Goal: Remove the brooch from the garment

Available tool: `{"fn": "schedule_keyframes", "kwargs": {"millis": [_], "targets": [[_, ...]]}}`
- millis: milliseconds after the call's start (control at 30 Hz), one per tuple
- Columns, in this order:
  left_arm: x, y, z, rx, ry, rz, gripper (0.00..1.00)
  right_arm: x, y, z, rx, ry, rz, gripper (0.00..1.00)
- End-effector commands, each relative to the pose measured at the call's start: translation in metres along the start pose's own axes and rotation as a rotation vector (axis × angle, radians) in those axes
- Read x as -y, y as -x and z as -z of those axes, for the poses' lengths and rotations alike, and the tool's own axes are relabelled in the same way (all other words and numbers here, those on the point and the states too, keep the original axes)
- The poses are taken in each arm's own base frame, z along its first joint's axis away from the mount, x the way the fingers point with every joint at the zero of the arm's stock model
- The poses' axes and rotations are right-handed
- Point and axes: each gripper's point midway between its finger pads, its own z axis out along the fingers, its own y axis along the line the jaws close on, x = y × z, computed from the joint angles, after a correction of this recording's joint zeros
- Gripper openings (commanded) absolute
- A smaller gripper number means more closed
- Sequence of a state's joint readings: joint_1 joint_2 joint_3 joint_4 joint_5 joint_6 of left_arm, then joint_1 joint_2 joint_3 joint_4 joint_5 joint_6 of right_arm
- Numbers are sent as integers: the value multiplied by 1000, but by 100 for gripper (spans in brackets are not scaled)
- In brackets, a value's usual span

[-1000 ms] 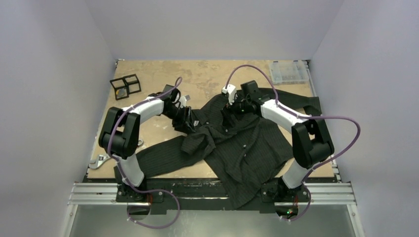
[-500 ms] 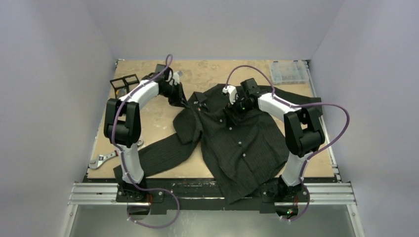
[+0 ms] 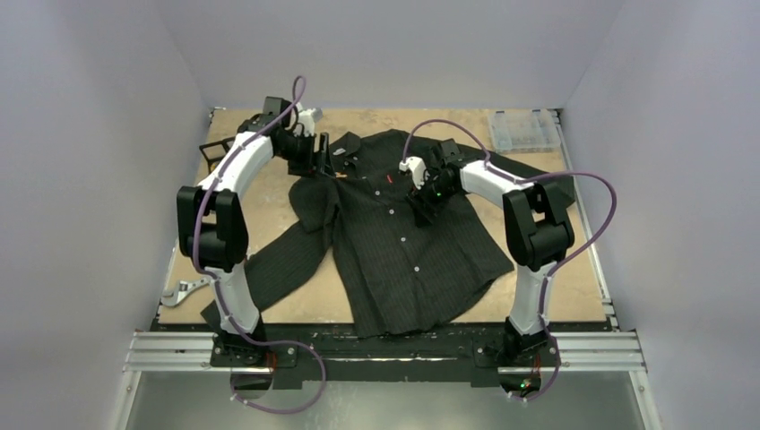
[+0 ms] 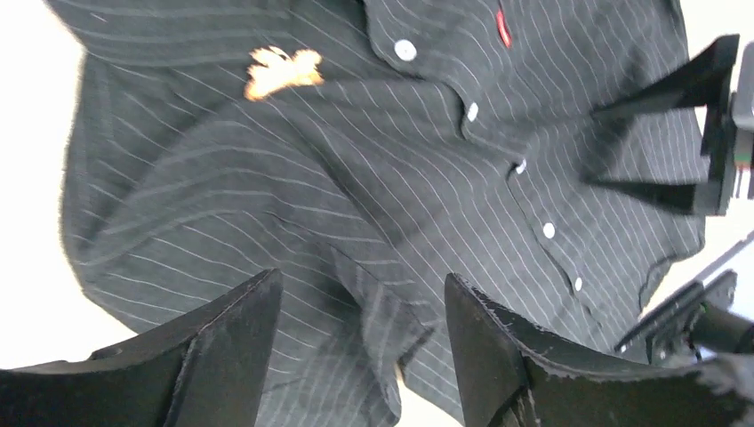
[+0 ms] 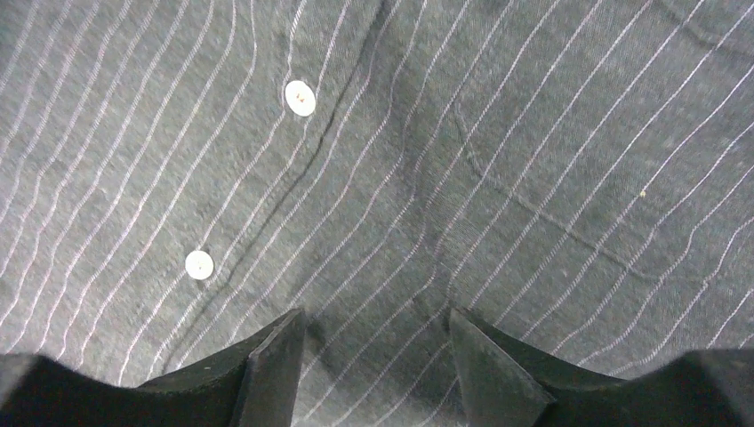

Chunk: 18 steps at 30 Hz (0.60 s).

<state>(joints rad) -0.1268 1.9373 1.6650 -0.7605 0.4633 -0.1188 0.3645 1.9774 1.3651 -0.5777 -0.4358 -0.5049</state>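
The garment (image 3: 403, 242), a black pinstriped shirt with white buttons, lies spread front-up on the table. The brooch (image 4: 283, 71), a small golden-orange piece, is pinned near the collar on the shirt's left-hand side, a tiny orange speck (image 3: 342, 176) from above. My left gripper (image 3: 315, 159) hovers at that shoulder, open, with a loose fold of cloth (image 4: 382, 311) below the gap (image 4: 360, 277). My right gripper (image 3: 423, 202) is open on the chest, its fingertips against the fabric (image 5: 375, 313) beside the button row (image 5: 300, 98).
A whitish label (image 4: 502, 27) sits inside the collar. A clear plastic box (image 3: 523, 130) stands at the back right, black wire frames (image 3: 215, 150) at the back left, and a wrench (image 3: 184, 291) by the left edge. The left sleeve (image 3: 269, 273) trails toward the front.
The crumpled shirt has been pulled back and spread flat. My left gripper moved back with the shoulder, then let go and opened. My right gripper shifted onto the chest, its jaws a little narrower.
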Motion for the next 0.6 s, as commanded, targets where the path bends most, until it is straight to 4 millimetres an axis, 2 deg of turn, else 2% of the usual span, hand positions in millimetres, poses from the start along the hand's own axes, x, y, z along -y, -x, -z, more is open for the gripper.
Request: {"fn": "schedule_keyframes", "kwargs": {"millis": [0, 67, 100, 133, 233, 333, 400, 467, 567], "targets": [[29, -20, 0, -26, -103, -1, 63, -4, -51, 1, -199, 35, 9, 60], [32, -17, -11, -15, -114, -23, 59, -6, -66, 6, -244, 51, 11, 56], [32, -25, -24, -63, -120, -10, 58, -8, -75, 9, -269, 59, 11, 55], [31, -32, -28, -117, -121, -3, 54, -8, -84, 11, -292, 61, 12, 55], [16, -84, -33, -308, -74, 66, 42, -5, -115, 22, -372, 65, 10, 53], [5, -130, -16, -392, -17, 83, 40, 2, -138, 34, -413, 66, -13, 53], [2, -159, -1, -452, 11, 93, 39, 6, -145, 43, -418, 59, -11, 54], [2, -180, 11, -517, 22, 108, 37, 3, -143, 51, -403, 77, 13, 54], [6, -192, 27, -556, -11, 71, 35, -12, -119, 67, -317, 139, 57, 55]]}}
